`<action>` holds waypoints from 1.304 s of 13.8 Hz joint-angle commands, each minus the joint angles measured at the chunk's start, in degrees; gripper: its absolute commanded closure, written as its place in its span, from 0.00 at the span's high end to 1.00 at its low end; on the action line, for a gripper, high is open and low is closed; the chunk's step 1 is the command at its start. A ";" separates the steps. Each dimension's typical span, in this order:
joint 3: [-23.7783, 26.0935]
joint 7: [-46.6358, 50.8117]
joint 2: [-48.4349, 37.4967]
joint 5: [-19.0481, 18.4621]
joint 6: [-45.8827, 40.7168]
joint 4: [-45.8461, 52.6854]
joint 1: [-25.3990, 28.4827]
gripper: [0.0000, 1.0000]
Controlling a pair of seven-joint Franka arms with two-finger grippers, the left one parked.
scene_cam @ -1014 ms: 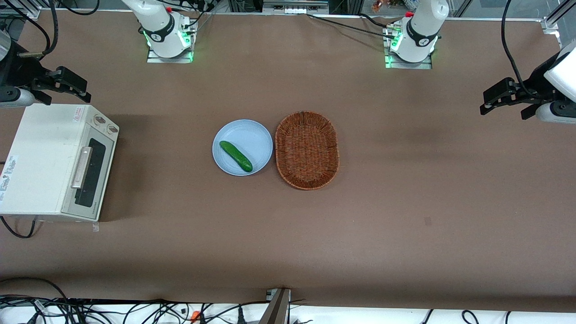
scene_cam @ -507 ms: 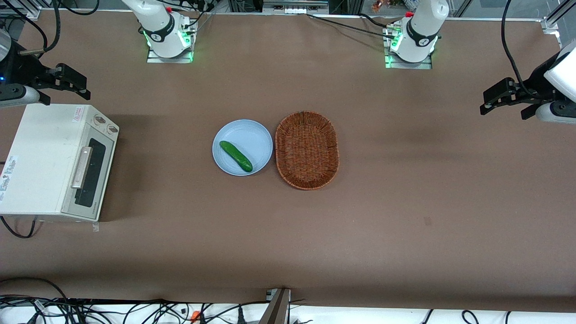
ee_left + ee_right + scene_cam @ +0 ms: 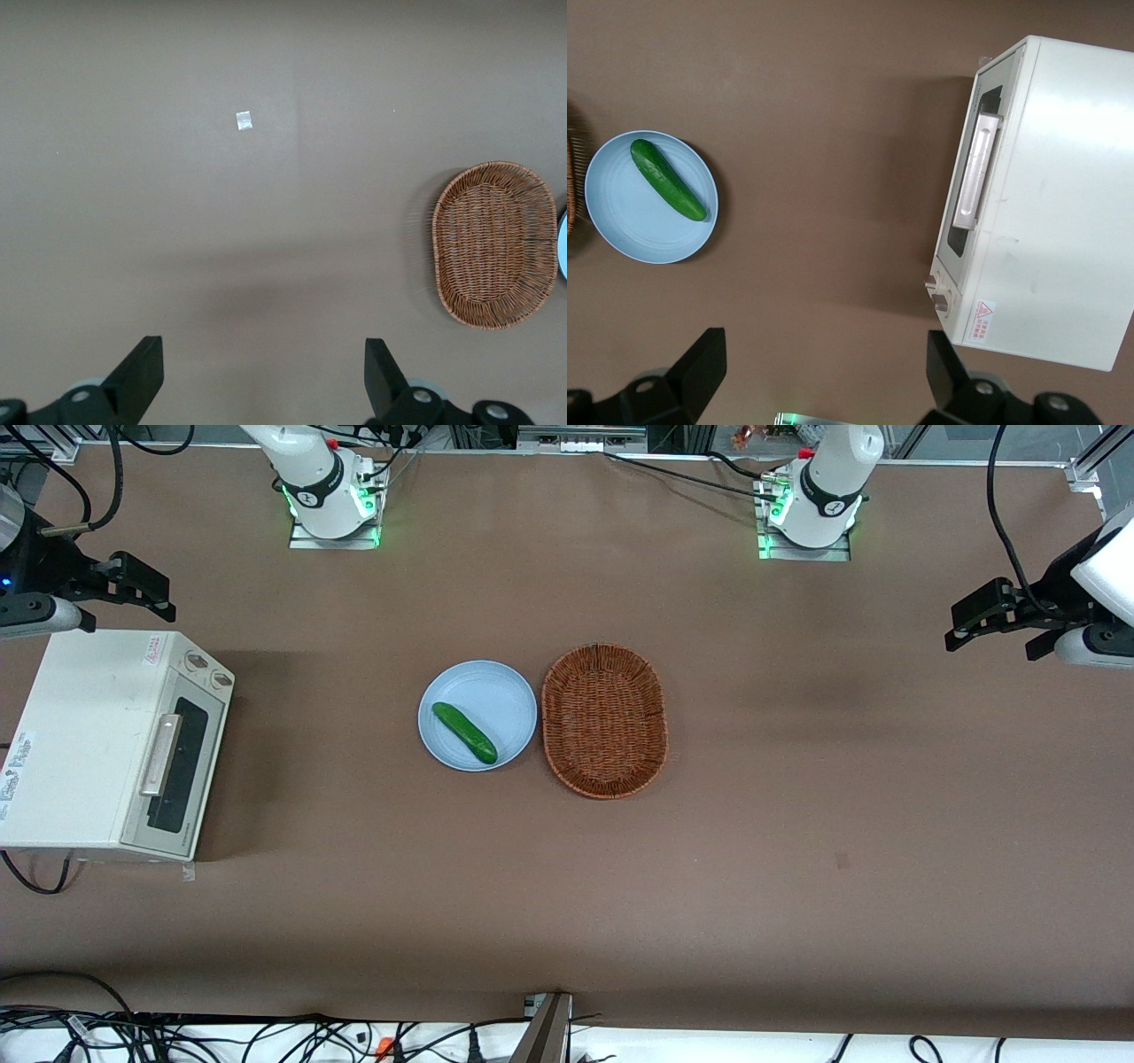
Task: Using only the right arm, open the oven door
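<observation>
The fingers of the gripper are spread wide and hold nothing, a setting judged suitable for closing over a bar handle later. In the front view the gripper hangs above the table at the working arm's end, farther from the front camera than the toaster oven and clear of it; this raised position probably serves to keep the oven's door in the wrist camera's view before the approach. The right arm is seen only at its last links. The oven door is fully shut, flush with the cream-white body, facing the blue plate that carries a cucumber. The door has a dark glass window and a silver bar handle along its upper edge; two knobs sit on a strip beside it, nearest the gripper
</observation>
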 commanded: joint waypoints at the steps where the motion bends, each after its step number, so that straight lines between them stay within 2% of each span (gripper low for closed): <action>1: 0.55 -1.08 -0.32 -1.59 -0.15 -0.63 -0.70 1.00; 5: 0.55 -1.17 0.02 -2.03 0.20 -0.90 -0.70 1.00; 10: 0.47 -1.17 5.81 -6.60 8.36 -3.53 -0.79 0.98; 11: 0.47 -1.09 8.18 -7.91 10.20 -3.53 -0.79 0.92; 12: 0.38 -1.17 10.81 -9.05 12.48 -3.53 -0.79 0.80; 14: 0.20 -1.17 15.65 -12.03 17.05 -3.53 -1.66 0.44; 16: 0.12 -1.17 18.30 -13.98 20.23 -3.53 -2.71 0.02; 18: -0.06 -1.09 19.27 -15.82 21.82 -3.97 -3.51 0.00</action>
